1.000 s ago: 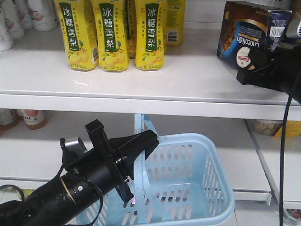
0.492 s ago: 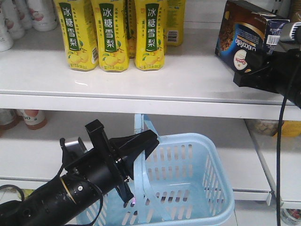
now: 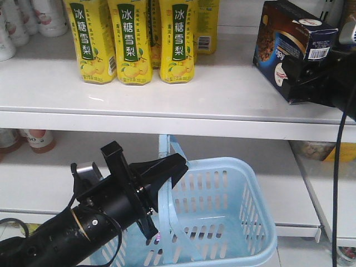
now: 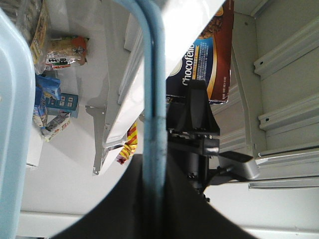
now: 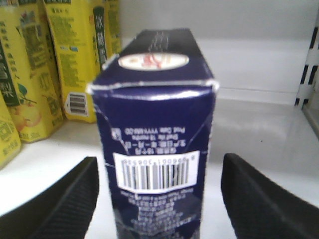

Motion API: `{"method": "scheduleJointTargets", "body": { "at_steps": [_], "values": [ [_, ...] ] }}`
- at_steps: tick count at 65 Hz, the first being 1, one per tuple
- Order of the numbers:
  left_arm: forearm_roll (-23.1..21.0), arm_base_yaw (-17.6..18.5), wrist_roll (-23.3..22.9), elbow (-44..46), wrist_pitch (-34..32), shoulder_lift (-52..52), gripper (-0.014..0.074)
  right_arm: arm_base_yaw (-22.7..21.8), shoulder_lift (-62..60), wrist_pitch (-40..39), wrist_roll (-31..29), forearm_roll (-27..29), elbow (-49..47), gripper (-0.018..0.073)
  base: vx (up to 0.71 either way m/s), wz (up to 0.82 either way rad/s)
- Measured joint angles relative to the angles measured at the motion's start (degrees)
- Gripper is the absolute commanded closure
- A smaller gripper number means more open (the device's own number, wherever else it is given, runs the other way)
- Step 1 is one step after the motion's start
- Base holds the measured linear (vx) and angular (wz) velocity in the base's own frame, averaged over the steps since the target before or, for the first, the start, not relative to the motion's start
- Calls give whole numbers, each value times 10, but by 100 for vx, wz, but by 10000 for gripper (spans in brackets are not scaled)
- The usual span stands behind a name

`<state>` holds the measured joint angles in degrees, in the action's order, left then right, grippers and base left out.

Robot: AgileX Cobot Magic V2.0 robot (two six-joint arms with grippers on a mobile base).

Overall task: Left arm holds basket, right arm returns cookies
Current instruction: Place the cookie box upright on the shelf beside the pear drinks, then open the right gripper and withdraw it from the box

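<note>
Right gripper (image 5: 158,199) spread wide, pads clear of cookies (image 5: 155,144) either side — box sits on upper shelf (image 3: 167,94) beside yellow cartons (image 3: 133,39); you look done placing. Left gripper (image 3: 167,169) pinches basket (image 3: 233,222) handle, keeping basket steady below shelf.
</note>
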<state>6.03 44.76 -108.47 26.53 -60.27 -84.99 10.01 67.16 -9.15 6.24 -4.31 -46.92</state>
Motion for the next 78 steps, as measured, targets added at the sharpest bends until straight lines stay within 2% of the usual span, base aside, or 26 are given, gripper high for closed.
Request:
{"method": "scheduleJointTargets", "body": {
  "at_steps": [15,38,50,63,78],
  "values": [
    [0,0,0,0,0,0,599,6,-43,49,1,0,0,74,0,0],
    [0,0,0,0,0,0,599,48,-107,91,4,0,0,74,0,0],
    [0,0,0,0,0,0,599,49,-164,153,4,0,0,98,0,0],
    [0,0,0,0,0,0,599,49,-244,217,4,0,0,203,0,0],
    [0,0,0,0,0,0,599,49,-338,303,4,-26,0,452,0,0]
  ]
}}
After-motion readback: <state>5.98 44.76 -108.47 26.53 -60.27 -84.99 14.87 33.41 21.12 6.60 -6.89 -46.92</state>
